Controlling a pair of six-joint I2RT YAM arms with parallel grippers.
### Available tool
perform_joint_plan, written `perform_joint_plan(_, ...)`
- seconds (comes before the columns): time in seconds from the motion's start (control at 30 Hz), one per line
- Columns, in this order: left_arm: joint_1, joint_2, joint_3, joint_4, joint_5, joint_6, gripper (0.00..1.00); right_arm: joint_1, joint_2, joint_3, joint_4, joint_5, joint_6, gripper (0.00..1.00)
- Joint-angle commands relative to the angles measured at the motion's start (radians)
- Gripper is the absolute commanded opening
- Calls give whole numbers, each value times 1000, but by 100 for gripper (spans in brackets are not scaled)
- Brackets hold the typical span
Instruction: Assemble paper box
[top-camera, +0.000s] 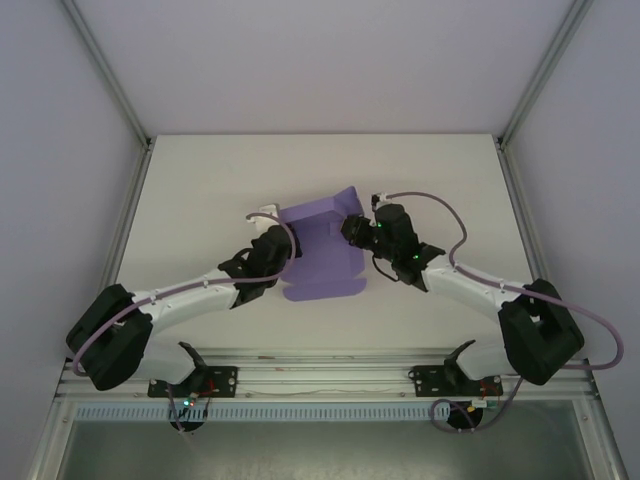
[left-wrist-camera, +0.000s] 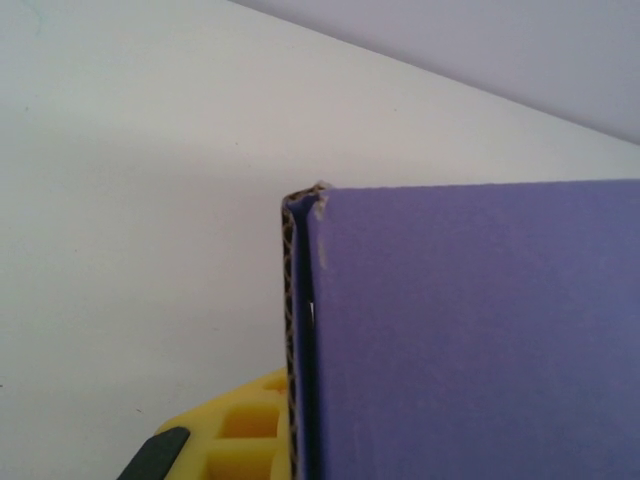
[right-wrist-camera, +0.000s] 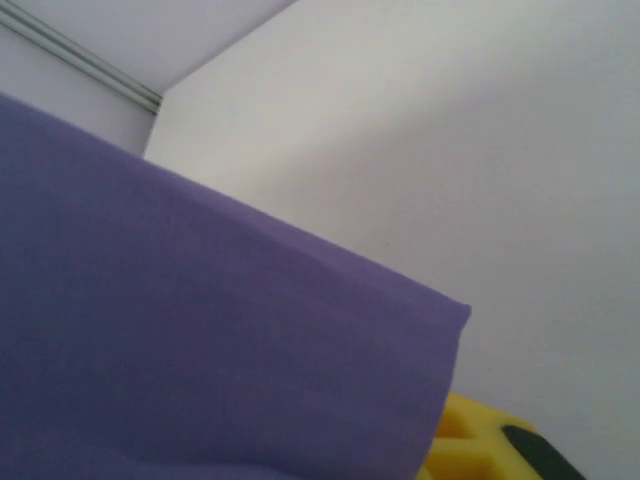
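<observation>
Purple paper box (top-camera: 322, 250) part-folded, left tool (top-camera: 274, 222) pinching its edge

Premises: a robotics laboratory test cell. Evidence: two robot arms, the left arm (top-camera: 190, 295) and the right arm (top-camera: 470, 290), are bolted to an aluminium rail (top-camera: 320, 380) along the near edge of a white table (top-camera: 200, 200). Plain white panels (top-camera: 320, 60) enclose the back and both sides, held by aluminium frame posts (top-camera: 107, 70) rising from the far corners. Exposed cables (top-camera: 440, 205) loop along the arms.
</observation>
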Motion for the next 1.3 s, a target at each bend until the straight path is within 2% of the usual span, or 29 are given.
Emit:
perform_joint_plan(0.0, -11, -31, 0, 68, 0, -6, 0, 8, -37, -4, 23, -50, 38, 15)
perform_joint_plan(0.07, -10, -35, -2, 66, -2, -3, 0, 8, -52, -4, -3, -36, 23, 15)
perform_joint_plan(0.13, -10, -42, -4, 62, -9, 2, 0, 5, -72, -2, -49, -4, 5, 26)
perform_joint_plan(0.2, -10, -51, -7, 47, -27, 6, 0, 7, -104, -7, -102, 41, -19, 28)
perform_joint_plan(0.3, -10, -69, -14, 31, -48, 15, 0, 7, -178, -24, -186, 122, -51, 44)
perform_joint_plan(0.37, -11, -78, -18, 18, -55, 25, 0, 6, -240, -36, -249, 176, -79, 60)
perform_joint_plan(0.6, -9, -97, -21, -26, -68, 48, 0, -3, -497, -71, -425, 273, -272, 87)
perform_joint_plan(0.67, -8, -95, -19, -25, -58, 67, 0, -41, -553, -67, -452, 307, -309, 84)
perform_joint_plan(0.77, -9, -86, -10, -44, -43, 73, 0, -138, -564, -18, -493, 231, -328, 84)
perform_joint_plan(0.87, -9, -83, -11, -34, -24, 70, 0, -183, -503, 33, -502, 173, -376, 83)
perform_joint_plan(1.0, -9, -88, -6, -31, -14, 76, 0, -192, -376, 130, -584, 107, -455, 75)
perform_joint_plan(1.1, -8, -88, -1, -35, -3, 82, 0, -191, -300, 184, -633, -21, -553, 73)
perform_joint_plan(1.27, -9, -73, 6, -38, 4, 88, 0, -191, -214, 232, -607, -218, -595, 64)
